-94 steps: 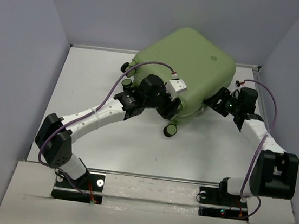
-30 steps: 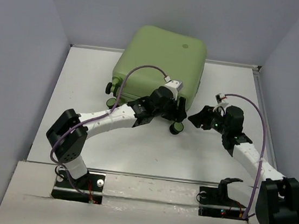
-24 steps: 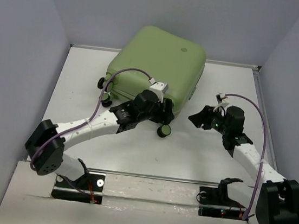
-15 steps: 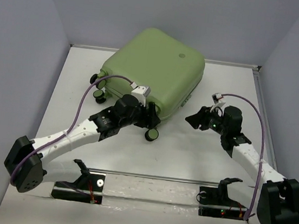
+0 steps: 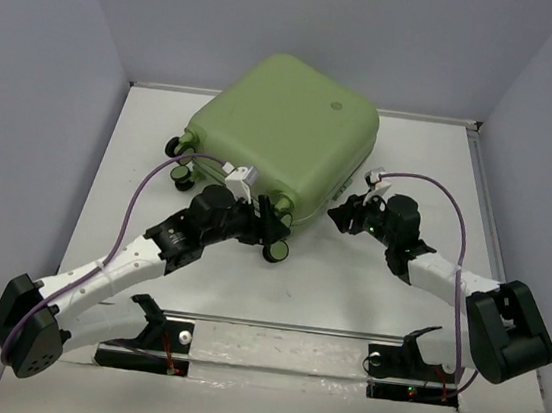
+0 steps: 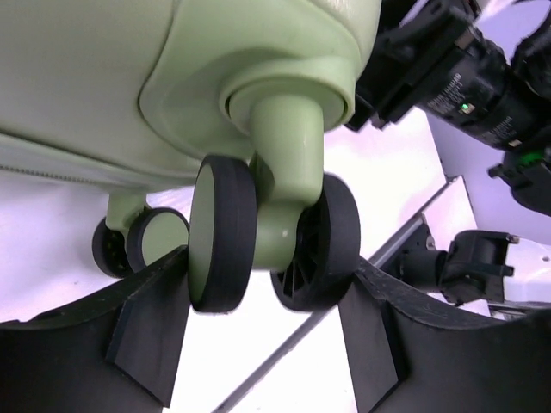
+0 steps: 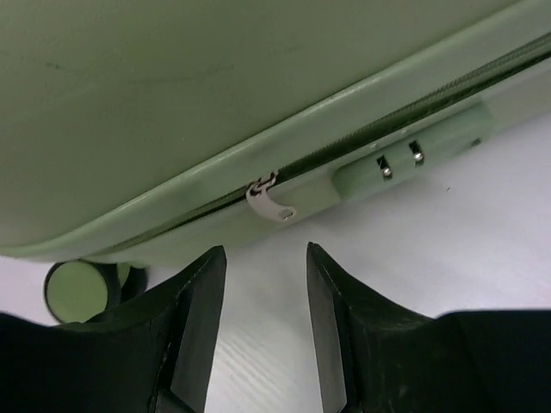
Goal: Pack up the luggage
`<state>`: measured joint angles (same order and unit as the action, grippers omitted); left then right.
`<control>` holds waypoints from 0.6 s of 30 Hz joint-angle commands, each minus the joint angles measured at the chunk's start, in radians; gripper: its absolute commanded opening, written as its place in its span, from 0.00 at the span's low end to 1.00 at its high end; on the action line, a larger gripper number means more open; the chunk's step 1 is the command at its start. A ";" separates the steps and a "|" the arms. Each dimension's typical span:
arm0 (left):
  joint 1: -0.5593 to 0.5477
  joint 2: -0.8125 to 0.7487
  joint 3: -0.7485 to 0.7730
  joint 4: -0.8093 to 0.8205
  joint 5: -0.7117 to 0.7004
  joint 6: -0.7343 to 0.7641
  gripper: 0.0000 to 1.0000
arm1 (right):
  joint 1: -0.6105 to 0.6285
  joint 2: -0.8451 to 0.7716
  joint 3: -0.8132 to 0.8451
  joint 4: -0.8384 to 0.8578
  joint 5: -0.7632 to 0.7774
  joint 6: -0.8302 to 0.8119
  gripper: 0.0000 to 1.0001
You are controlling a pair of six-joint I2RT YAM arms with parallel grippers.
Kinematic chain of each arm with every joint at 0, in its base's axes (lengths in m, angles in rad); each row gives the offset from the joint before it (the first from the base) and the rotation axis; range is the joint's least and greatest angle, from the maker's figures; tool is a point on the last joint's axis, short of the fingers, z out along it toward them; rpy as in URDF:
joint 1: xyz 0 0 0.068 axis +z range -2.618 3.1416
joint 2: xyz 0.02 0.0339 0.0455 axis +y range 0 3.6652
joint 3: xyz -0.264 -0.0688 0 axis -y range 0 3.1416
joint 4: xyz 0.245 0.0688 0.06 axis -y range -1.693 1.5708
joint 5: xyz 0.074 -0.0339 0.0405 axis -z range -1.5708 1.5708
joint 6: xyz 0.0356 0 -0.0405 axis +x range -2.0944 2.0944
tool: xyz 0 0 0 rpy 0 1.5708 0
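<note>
Luggage [image 5: 285,132], a large pale sage-green hard-shell suitcase with rounded corners, lies closed on the white table [image 5: 347,286] in the upper centre of the overhead view. At the bottom of its own view the left gripper [image 6: 267,288] is clenched on a black-and-green twin caster wheel [image 6: 222,232] at the case's near corner. The right gripper [image 7: 265,258] hangs released, jaws apart, just below the silver zipper pull [image 7: 269,200], not touching it.

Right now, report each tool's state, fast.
Left tool: closed on a black-and-green caster wheel of the pale sage-green hard-shell suitcase.
Right tool: open, holding nothing.
</note>
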<state>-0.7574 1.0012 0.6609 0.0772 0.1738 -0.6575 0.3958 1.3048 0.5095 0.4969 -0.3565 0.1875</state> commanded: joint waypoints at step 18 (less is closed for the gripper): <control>-0.007 -0.088 0.035 0.121 -0.028 0.048 0.36 | 0.000 0.202 0.005 0.496 0.109 -0.106 0.46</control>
<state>-0.7601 0.9306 0.6323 0.1841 0.1909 -0.6689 0.3920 1.5150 0.5083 0.7742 -0.3191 0.1081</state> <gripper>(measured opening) 0.112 0.463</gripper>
